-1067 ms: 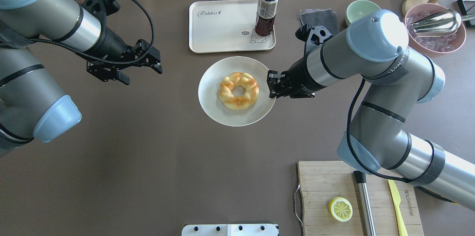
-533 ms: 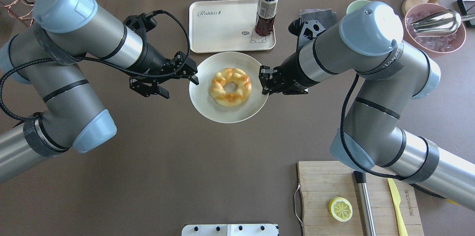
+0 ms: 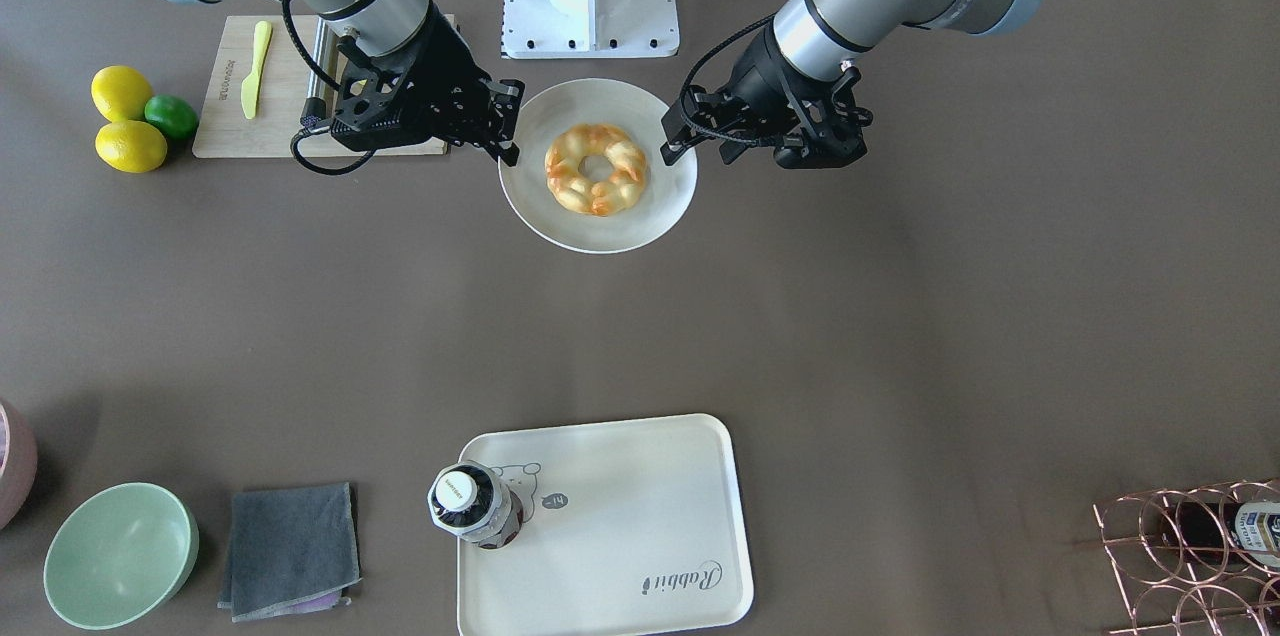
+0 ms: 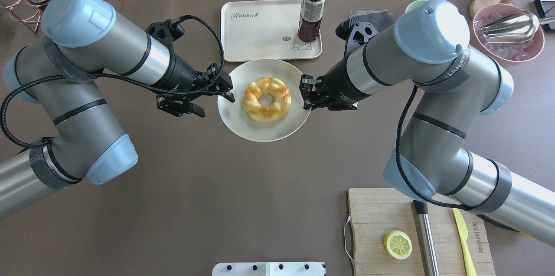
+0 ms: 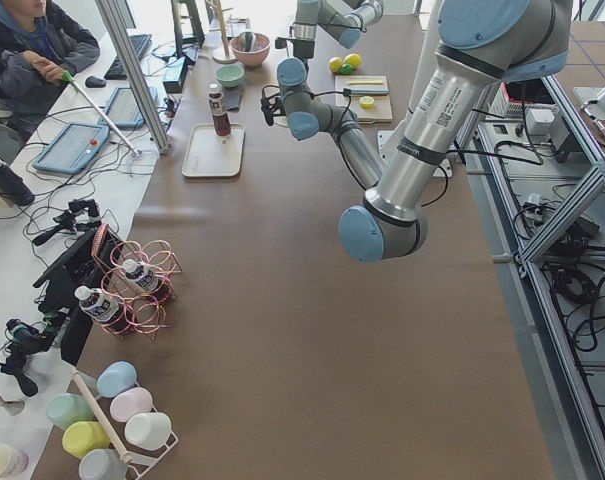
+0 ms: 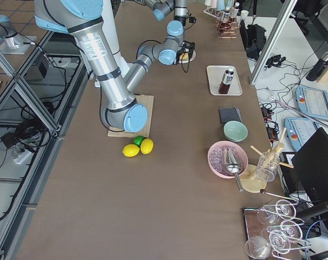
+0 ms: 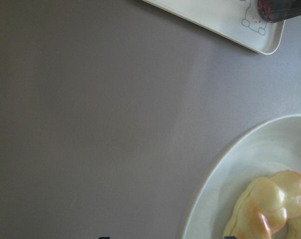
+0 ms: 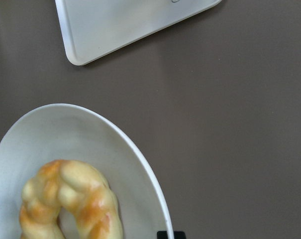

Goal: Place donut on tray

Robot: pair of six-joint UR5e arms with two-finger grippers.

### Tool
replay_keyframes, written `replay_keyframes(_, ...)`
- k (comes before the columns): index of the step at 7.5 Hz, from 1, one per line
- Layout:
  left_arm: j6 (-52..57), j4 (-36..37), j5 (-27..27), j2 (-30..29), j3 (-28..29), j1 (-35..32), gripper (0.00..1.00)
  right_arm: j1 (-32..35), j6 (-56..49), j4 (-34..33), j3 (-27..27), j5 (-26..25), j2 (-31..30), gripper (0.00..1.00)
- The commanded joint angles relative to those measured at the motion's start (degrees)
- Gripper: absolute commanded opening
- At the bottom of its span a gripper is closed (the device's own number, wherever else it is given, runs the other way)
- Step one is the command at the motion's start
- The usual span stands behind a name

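1. The donut lies flat in the middle of a round white plate, with its centre hole facing up. It is not on the tray.
2. The right gripper is pinched onto the plate's right rim. In its wrist view the dark fingertips sit together just where the rim runs out at the bottom edge.
3. The plate looks carried clear of the table. From behind the robot its far rim meets the tray's near edge, yet from across the table it sits well short of the tray.
4. The left gripper hangs at the plate's left rim, fingers spread with the rim between them. I cannot tell whether a fingertip touches the rim.
5. The tray lies flat on the table on the far side of the plate, most of its surface bare.
6. A bottle of dark drink with a white cap stands upright on the tray's right side, by the cartoon print.
7. Right of the tray lie a folded grey cloth and then a pale green bowl.
8. At the near right a wooden cutting board carries a lemon slice and a yellow knife.
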Motion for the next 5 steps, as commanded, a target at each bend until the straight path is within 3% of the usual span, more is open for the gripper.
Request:
replay_keyframes(1, -1.49, -0.85, 0.03, 0.09, -0.25, 0.03, 0.78, -0.01, 1.86, 0.54, -0.04, -0.04, 0.03, 0.0)
replay_keyframes(2, -2.02, -1.37, 0.03, 0.09, -0.25, 0.29, 0.74, -0.01, 2.23, 0.54, -0.04, -0.13, 0.03, 0.0)
replay_keyframes(5, -3.25, -1.55, 0.12, 0.18, -0.16, 0.47, 0.41, -0.01, 2.93, 0.71, 0.13, -0.04, 0.12, 0.0)
